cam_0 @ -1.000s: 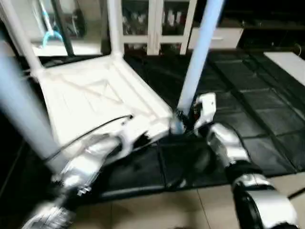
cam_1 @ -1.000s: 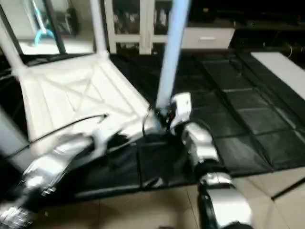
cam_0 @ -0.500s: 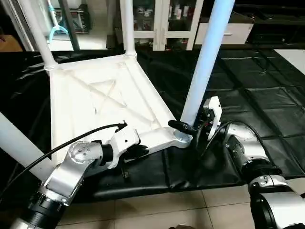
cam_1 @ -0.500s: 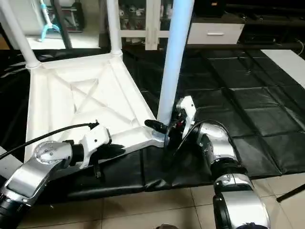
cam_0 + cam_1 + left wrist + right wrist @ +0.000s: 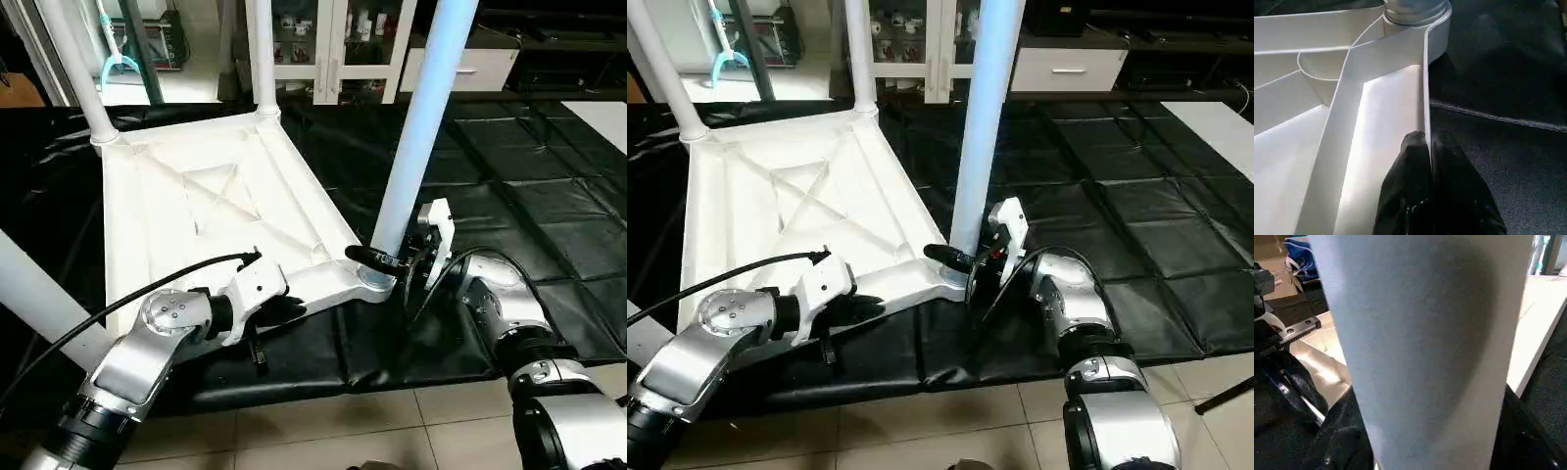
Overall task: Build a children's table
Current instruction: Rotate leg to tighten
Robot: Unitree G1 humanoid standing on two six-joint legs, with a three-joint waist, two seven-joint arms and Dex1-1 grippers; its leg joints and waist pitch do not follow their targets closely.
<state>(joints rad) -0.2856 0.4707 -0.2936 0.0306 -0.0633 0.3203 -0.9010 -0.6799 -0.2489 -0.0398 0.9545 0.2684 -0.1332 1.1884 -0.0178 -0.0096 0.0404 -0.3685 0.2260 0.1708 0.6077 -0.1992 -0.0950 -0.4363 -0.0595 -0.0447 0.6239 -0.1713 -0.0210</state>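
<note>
The white square table top [image 5: 196, 206] lies upside down on the black mat, its diagonal ribs facing up. All four corner sockets hold white tube legs: two at the back [image 5: 73, 69] [image 5: 260, 54], one at the near left [image 5: 39, 304] and one at the near right [image 5: 416, 127]. My left gripper [image 5: 284, 308] is shut on the top's near rim [image 5: 1426, 98], fingers [image 5: 1415, 156] pinching the thin wall. My right gripper [image 5: 387, 262] is shut around the base of the near-right leg [image 5: 1420, 342], just above its socket, with a finger [image 5: 1342, 431] on each side.
A white glass-door cabinet [image 5: 333, 39] and a white drawer unit [image 5: 465, 69] stand at the back. The black mat covers the work table to the right, with pale floor tiles [image 5: 323, 431] nearest me. A black cable [image 5: 147, 289] loops off my left forearm.
The camera swung and then steadied, so the whole picture shifted. Both grippers keep their holds on the rim and on the leg.
</note>
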